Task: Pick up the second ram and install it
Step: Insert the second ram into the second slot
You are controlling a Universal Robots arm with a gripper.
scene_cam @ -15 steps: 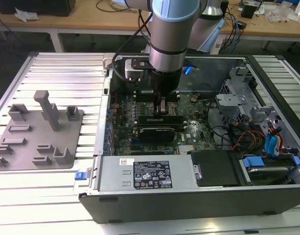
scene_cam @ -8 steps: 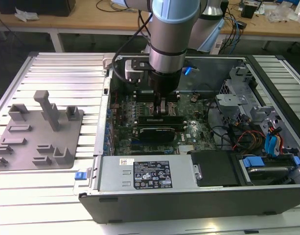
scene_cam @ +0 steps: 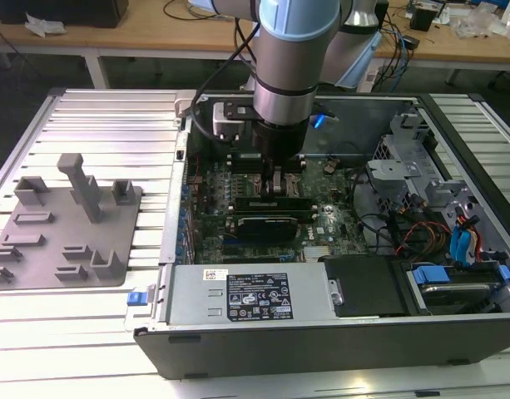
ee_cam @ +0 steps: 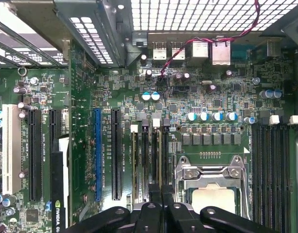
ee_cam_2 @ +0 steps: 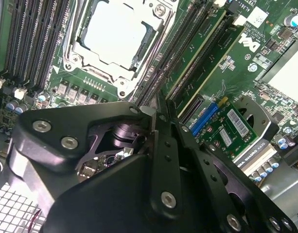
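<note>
Gripper (ee_cam_2: 156, 121) fingers pressed together, low over the memory slots (ee_cam: 151, 160) beside the CPU socket (ee_cam_2: 117, 39). Second ram (ee_cam_2: 200, 63) stands seated in a slot beside another stick.

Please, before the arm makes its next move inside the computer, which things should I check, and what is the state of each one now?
1. End effector is above the memory slots beside the CPU socket: ok.
2. The second ram is held in the end effector: cannot tell.
3. CPU socket is apart from the end effector: ok.
4. Computer case is open at the top, so the arm can reach the board: ok.
5. Red wire by the rear ports lies away from the end effector: ok.
</note>
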